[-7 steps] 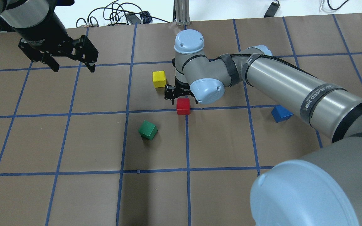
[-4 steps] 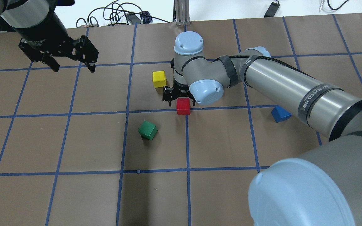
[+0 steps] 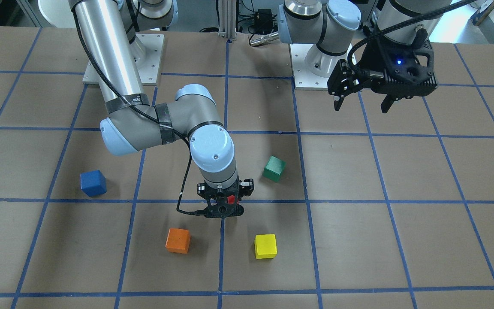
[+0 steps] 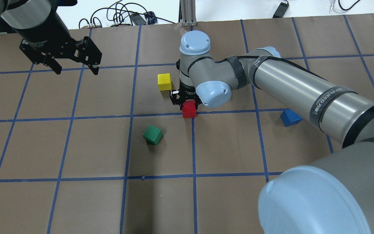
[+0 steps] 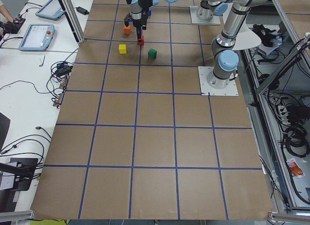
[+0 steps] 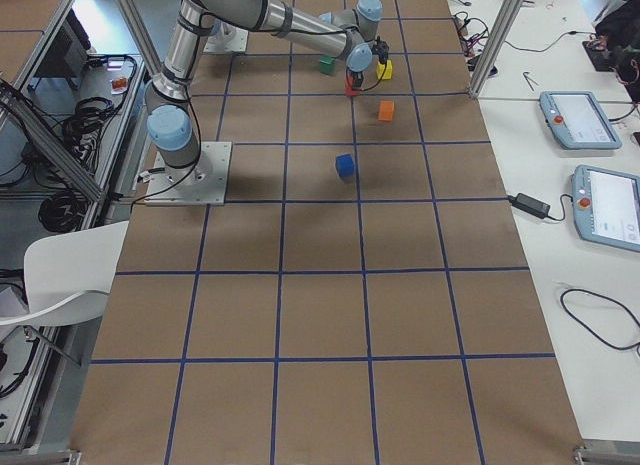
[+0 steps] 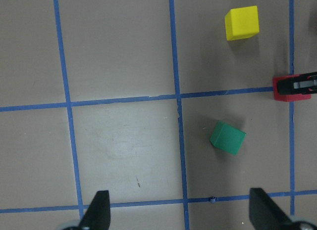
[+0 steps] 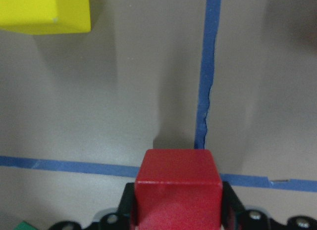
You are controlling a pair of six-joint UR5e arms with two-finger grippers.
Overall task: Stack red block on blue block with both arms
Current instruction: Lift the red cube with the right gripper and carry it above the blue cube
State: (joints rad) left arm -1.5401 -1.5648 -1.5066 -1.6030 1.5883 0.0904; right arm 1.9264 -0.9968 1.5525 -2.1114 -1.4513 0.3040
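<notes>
Bright-red and small, the red block (image 4: 189,110) is clamped between the closed jaws of the right gripper (image 8: 178,206). The blue block (image 4: 290,117) is seen well apart on the red block's right. The left gripper (image 4: 76,71) is held open and empty, far to the red block's left.

R claw (image 4: 188,103) on red block (image 4: 189,110)

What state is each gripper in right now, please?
Left gripper: open, holding nothing.
Right gripper: closed on the red block.
</notes>
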